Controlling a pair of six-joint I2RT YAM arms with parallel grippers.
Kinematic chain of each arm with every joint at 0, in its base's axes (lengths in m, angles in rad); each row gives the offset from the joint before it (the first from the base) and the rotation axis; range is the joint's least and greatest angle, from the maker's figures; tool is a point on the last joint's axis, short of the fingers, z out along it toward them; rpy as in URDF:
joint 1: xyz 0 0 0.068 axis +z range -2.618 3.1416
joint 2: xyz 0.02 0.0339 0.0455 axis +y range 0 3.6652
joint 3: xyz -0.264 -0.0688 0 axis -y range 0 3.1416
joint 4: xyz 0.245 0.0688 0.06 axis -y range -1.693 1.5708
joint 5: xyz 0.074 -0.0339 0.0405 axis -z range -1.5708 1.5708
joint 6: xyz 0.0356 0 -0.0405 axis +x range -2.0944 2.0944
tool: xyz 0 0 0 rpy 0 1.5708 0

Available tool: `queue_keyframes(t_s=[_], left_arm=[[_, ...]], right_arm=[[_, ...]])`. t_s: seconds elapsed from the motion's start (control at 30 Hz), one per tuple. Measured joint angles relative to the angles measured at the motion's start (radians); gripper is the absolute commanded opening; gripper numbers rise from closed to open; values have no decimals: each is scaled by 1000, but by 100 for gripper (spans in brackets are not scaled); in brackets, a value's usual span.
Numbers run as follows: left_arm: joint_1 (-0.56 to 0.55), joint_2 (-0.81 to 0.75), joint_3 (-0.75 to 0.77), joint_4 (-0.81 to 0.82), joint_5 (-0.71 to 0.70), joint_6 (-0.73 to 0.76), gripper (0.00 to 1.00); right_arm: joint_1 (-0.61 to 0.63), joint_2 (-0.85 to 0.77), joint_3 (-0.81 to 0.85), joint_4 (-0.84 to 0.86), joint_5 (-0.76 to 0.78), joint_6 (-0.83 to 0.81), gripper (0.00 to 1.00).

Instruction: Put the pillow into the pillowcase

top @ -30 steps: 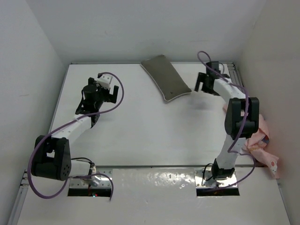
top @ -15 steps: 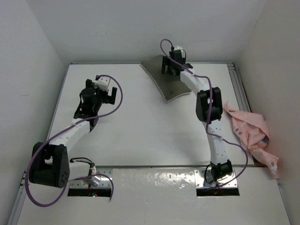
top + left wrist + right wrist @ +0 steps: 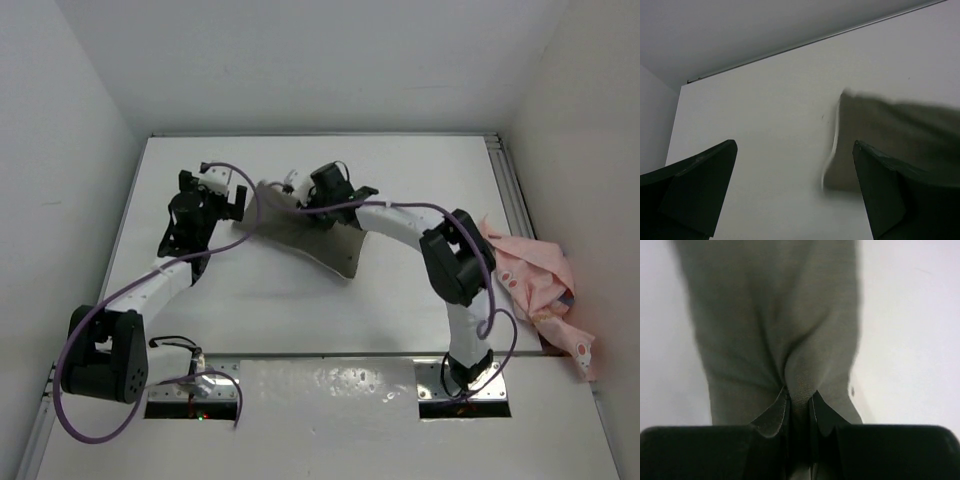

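Handling the pillow is the step in hand, judging by the grip.

- Table [image 3: 300, 310] is carrying everything.
- Pillowcase [image 3: 535, 275] is lying crumpled at the table's right edge, well to the right of the right claw [image 3: 799, 397]. I cannot make out its opening.
- Pillow [image 3: 320, 245] is spreading out ahead of the right claw, which is pinching a puckered fold of it between nearly closed jaws. The pad is showing smeared, so I cannot tell whether it is lifted or flat.
- Left claw [image 3: 794, 150] is standing wide open, gripping nothing. The pillow's pale trim is lying just ahead of it and to its right.

Judgement: the pinch is narrow and bunching the pad, so slow travel is looking wise. The sleeve's mouth probably needs spreading before insertion.
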Motion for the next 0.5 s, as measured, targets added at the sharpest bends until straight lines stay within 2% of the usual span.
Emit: queue_keyframes(t_s=[0.1,0.2,0.3,0.5], left_arm=[[0,-16,-30,17,-2,2,100],[0,-28,-50,28,0,10,100],[0,-34,-62,29,18,28,100],[0,-58,-83,31,47,48,100]], right_arm=[[86,-106,-123,-2,-146,-60,0],[93,-111,-129,-2,-196,-40,0],[68,-58,-44,-27,-177,20,0],[40,12,73,24,-19,242,0]])
